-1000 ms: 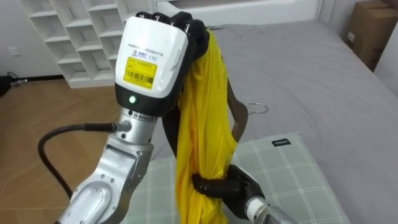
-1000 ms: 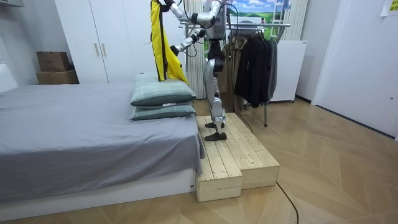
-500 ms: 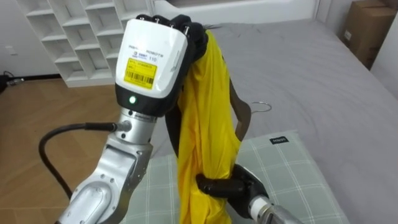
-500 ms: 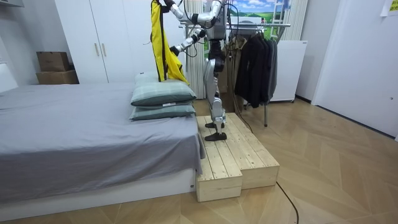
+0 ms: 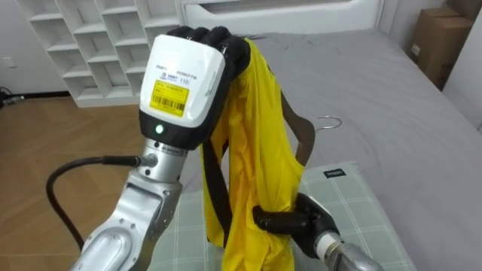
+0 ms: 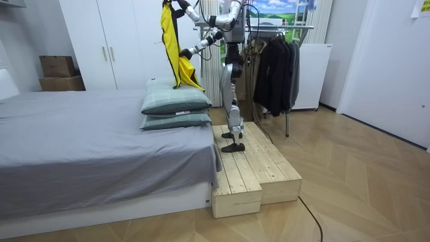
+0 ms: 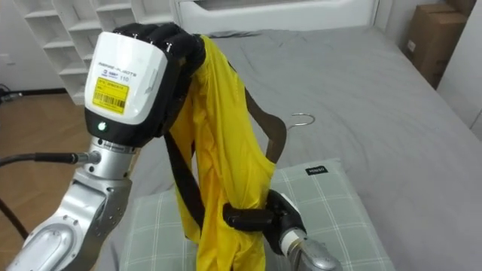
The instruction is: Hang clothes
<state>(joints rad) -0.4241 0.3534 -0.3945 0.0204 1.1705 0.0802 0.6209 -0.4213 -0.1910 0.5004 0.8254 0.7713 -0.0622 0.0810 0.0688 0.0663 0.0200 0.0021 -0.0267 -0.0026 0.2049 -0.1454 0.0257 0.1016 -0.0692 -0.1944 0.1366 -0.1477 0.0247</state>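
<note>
A yellow barcode sticker (image 5: 169, 96) with small print sits on the white back of the left hand (image 5: 192, 60); a dark tag (image 5: 332, 173) with pale lettering lies on the checked pillow (image 5: 367, 209); neither reads clearly

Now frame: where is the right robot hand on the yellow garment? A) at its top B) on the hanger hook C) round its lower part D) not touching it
C: the right robot hand is curled round the lower part of the yellow garment, while the left robot hand holds its top.
</note>
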